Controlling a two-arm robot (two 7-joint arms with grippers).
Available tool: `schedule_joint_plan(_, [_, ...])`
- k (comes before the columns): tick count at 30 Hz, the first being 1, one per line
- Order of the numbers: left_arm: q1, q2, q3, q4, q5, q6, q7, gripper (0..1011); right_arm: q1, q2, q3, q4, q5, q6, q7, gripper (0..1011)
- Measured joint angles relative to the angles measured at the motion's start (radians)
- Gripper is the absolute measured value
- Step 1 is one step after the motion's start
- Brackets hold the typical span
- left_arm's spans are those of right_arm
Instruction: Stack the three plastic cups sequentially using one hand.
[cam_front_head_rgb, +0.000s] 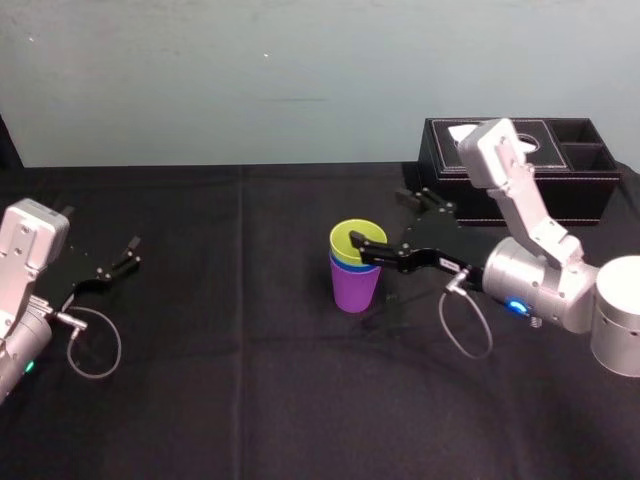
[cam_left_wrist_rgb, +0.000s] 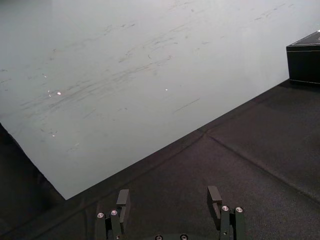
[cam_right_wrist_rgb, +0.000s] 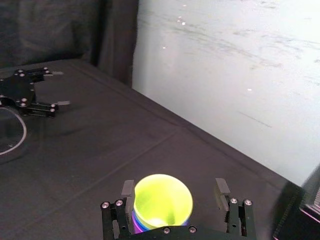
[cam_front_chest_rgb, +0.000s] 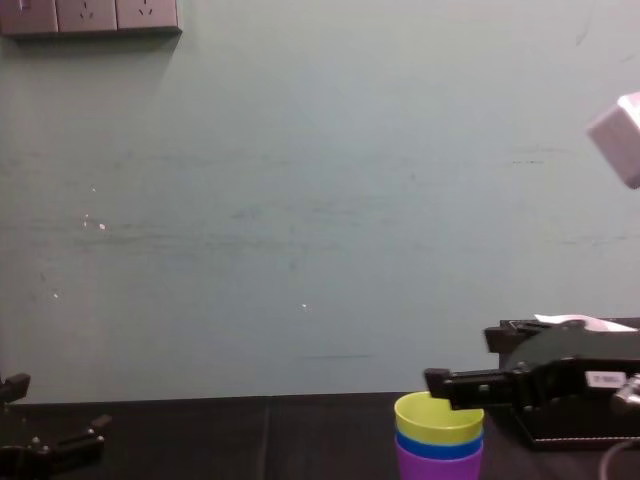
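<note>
The right gripper (cam_front_head_rgb: 382, 222) has its jaws wide, and the three cups stand nested between them: the yellow-green cup (cam_front_head_rgb: 348, 238) inside the blue cup (cam_front_head_rgb: 344, 266), which sits inside the purple cup (cam_front_head_rgb: 356, 292), all upright on the black table (cam_front_head_rgb: 250, 400). The stack is closer to one finger (cam_right_wrist_rgb: 128, 189), perhaps brushing it. The other finger is clear of it. The left gripper (cam_left_wrist_rgb: 168, 197) rests well apart, its jaws also spread.

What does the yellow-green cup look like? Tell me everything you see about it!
The yellow-green cup is small, round and tapered, like smooth plastic. It stands upright and empty, nested on top inside the blue cup, which sits in the purple cup on the black tablecloth. The right gripper is open, one finger on each side of its rim.
</note>
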Motion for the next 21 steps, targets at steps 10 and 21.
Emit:
schedule_joint_plan(10, [0.0,0.0,0.0,0.0,0.0,0.0,0.0,1010,-0.082,0.036,0.057,-0.024,-0.042,-0.088,-0.053,1003])
schedule_joint_plan(21, [0.0,0.0,0.0,0.0,0.0,0.0,0.0,1010,-0.137,0.046,0.115,0.041,-0.093,-0.198,-0.082,1003])
